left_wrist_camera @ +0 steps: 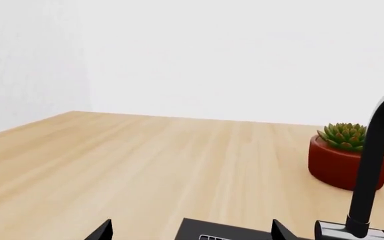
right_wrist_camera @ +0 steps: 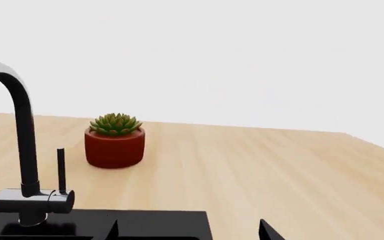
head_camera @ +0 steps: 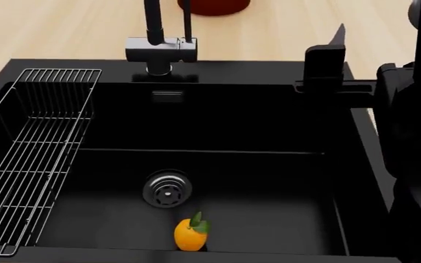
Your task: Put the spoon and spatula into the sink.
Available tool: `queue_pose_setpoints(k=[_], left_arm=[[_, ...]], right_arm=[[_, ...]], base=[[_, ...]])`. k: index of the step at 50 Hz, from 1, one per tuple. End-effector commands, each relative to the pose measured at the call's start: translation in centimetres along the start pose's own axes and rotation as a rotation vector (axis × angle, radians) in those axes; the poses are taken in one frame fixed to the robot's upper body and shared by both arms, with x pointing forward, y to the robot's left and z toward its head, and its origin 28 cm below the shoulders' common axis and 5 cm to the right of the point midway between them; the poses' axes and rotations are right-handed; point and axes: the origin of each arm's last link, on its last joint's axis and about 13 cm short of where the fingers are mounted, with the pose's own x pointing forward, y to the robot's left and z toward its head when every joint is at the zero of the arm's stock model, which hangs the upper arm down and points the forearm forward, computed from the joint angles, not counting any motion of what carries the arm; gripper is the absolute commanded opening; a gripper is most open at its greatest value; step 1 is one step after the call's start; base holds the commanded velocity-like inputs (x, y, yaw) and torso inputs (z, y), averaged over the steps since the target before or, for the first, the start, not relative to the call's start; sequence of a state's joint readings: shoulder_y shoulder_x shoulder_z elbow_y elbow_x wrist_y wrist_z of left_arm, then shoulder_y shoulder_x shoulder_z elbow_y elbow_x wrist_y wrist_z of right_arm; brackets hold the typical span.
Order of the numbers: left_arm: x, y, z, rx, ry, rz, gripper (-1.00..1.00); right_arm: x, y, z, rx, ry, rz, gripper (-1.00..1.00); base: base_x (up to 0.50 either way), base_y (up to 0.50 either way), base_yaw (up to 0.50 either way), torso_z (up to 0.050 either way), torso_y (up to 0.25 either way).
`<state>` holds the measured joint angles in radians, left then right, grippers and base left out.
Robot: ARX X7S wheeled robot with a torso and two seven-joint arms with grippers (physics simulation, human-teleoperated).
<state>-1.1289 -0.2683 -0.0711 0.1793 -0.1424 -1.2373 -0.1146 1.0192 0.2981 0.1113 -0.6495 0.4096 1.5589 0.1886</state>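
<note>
Spoon and spatula not in view, so likely thin, stiff, slippery metal: pinch mid-handle; sink holds only an orange fruit; both grippers' jaws look spread, 2 tips each at frame edge.

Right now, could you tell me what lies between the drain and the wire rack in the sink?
Nothing: in the head view, bare black sink floor separates the drain from the wire rack.

Faucet neck cut off by head view's top edge; red plant pot mostly cropped there too. Wire rack runs off the left edge. Left gripper shows only fingertips. Right gripper partly hidden by its arm; jaw state unclear.
</note>
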Motion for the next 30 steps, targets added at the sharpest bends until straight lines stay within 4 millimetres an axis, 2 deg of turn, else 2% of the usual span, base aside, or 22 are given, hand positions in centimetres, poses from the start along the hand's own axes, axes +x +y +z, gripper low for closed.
queue_pose_setpoints(k=[1, 9, 12, 13, 20, 25, 30], left_arm=[[0.2, -0.1, -0.1, -0.001, 0.004, -0.001, 1.00], [0.3, 0.2, -0.6, -0.005, 0.014, 0.002, 1.00], [0.3, 0.3, -0.8, -0.007, 0.016, 0.007, 1.00], [0.3, 0.3, -0.8, -0.007, 0.018, 0.007, 1.00], [0.2, 0.4, -1.2, -0.003, 0.024, 0.011, 1.00], [0.3, 0.5, -1.2, -0.003, 0.026, 0.012, 1.00], [0.5, 0.4, -1.7, -0.007, 0.035, 0.010, 1.00]], right_arm=[[-1.0, -1.1, -0.1, -0.032, 0.059, -0.113, 1.00], [-3.6, -3.2, -0.3, -0.071, 0.166, -0.258, 1.00], [-4.9, -3.6, 0.0, -0.041, 0.185, -0.255, 1.00], [-5.4, -3.9, 0.0, -0.041, 0.198, -0.314, 1.00], [-8.0, -5.4, 0.8, -0.040, 0.235, -0.396, 1.00], [-9.0, -6.7, 0.7, -0.015, 0.236, -0.474, 1.00], [-9.4, -6.9, 1.1, -0.001, 0.295, -0.549, 1.00]], base=[[0.00, 0.00, 0.00, 0.000, 0.000], [0.00, 0.00, 0.00, 0.000, 0.000], [0.00, 0.00, 0.00, 0.000, 0.000], [0.00, 0.00, 0.00, 0.000, 0.000], [0.00, 0.00, 0.00, 0.000, 0.000], [0.00, 0.00, 0.00, 0.000, 0.000], [0.00, 0.00, 0.00, 0.000, 0.000]])
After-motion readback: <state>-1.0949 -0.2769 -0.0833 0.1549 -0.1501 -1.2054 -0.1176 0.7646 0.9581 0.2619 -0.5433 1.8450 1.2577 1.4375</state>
